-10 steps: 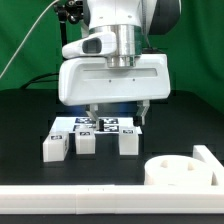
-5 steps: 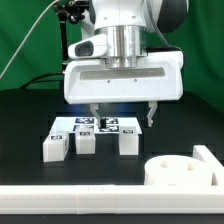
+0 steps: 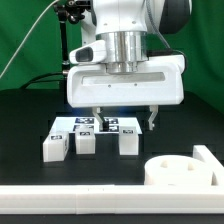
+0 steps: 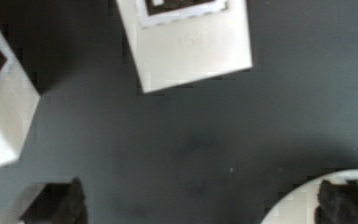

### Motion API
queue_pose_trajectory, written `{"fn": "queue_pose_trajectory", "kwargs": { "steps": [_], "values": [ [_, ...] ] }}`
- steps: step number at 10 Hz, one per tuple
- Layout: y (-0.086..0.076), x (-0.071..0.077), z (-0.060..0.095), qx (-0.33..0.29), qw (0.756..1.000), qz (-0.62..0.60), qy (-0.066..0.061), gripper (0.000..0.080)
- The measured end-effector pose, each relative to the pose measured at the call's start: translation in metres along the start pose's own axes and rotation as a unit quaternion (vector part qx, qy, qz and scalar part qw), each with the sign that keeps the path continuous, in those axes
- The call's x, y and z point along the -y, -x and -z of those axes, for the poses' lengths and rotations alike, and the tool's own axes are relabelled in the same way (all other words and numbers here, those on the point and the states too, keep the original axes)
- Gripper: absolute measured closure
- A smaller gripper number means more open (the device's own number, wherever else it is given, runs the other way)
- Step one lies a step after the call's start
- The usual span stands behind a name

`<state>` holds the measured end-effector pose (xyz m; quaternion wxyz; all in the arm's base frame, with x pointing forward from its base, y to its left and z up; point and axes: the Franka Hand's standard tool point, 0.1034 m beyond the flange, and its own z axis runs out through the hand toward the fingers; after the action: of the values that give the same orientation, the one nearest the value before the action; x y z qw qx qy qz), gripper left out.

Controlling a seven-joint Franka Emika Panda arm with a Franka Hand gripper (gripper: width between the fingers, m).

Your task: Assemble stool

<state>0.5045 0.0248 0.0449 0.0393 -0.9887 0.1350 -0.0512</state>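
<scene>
Legs (image 3: 128, 143) bear black-and-white square tags (image 4: 179, 8).

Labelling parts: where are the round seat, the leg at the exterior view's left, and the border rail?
round seat (image 3: 170, 176), exterior view, front rim.
leg at the exterior view's left (image 3: 57, 148), exterior view, front face.
border rail (image 3: 80, 200), exterior view, long front stretch.

Franka's Panda arm (image 3: 120, 12): glossy white shells, with a black joint cover on the exterior view's right, narrowing to a silver-grey collar (image 3: 124, 48). Below the collar is the gripper (image 3: 124, 121), a wide white box with rounded corners and a long grey slot across its face. A bluish glow shows along its underside. Two slim pale grey fingers (image 3: 97, 118) project from the box. In the wrist view the fingertips (image 4: 51, 204) appear as blurred black blocks.
</scene>
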Motion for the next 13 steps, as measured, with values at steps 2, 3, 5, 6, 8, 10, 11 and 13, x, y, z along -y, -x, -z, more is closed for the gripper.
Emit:
{"fn": "queue_pose_trajectory", "kwargs": {
  "steps": [2, 3, 5, 6, 8, 10, 11, 13],
  "values": [
    [0.006, -0.004, -0.004, 0.073, 0.997, 0.009, 0.003, 0.0150],
    [0.004, -0.006, -0.001, 0.103, 0.995, 0.015, -0.006, 0.0150],
    [0.010, -0.004, 0.000, 0.174, 0.985, 0.012, -0.009, 0.0150],
    [0.012, -0.003, 0.000, 0.213, 0.977, 0.011, -0.009, 0.0150],
    [0.015, 0.008, -0.005, 0.277, 0.961, 0.011, 0.025, 0.0150],
    [0.015, 0.003, -0.008, 0.341, 0.938, 0.051, 0.023, 0.0150],
    [0.017, 0.004, -0.009, 0.372, 0.927, 0.047, 0.024, 0.0150],
    [0.024, 0.003, -0.009, 0.436, 0.898, 0.050, 0.033, 0.0150]
  ]
}}
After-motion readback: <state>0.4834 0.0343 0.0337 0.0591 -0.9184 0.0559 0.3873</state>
